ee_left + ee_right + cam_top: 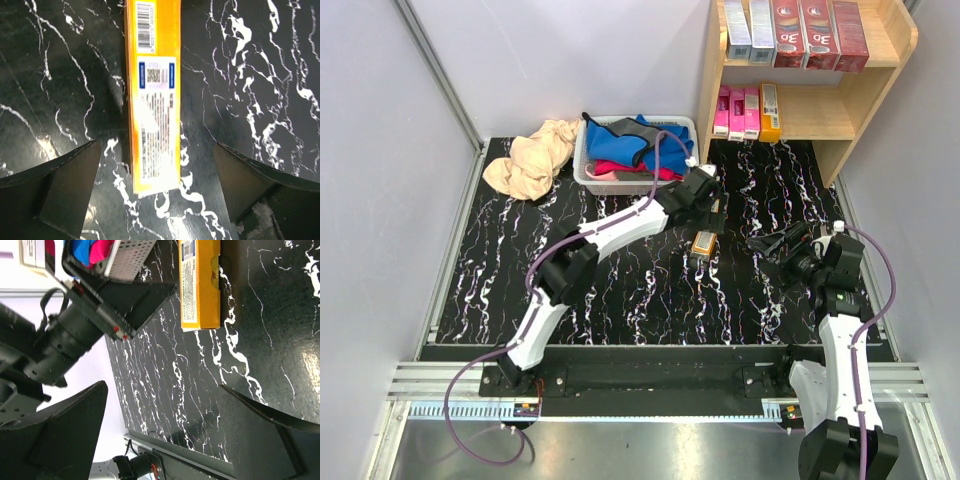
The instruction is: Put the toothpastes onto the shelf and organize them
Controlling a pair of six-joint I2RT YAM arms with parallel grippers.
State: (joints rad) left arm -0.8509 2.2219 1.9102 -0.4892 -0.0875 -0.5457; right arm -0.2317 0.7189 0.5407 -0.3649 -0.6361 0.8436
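Step in hand: pickup of orange-yellow toothpaste box, the only loose one seen, lying flat mid-surface.
L tool over it, jaws apart, straddling box near its end; no contact visible.
R tool apart too, empty, nearby.
Shelf: 5 boxes on upper tier, 4 on lower.
Next (est.): lower, clamp long sides, carry to lower tier beside the orange one.

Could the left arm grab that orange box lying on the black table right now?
Probably yes. The left gripper is right above the orange box, open, with one finger on each side and only bare table between the fingers and the box.
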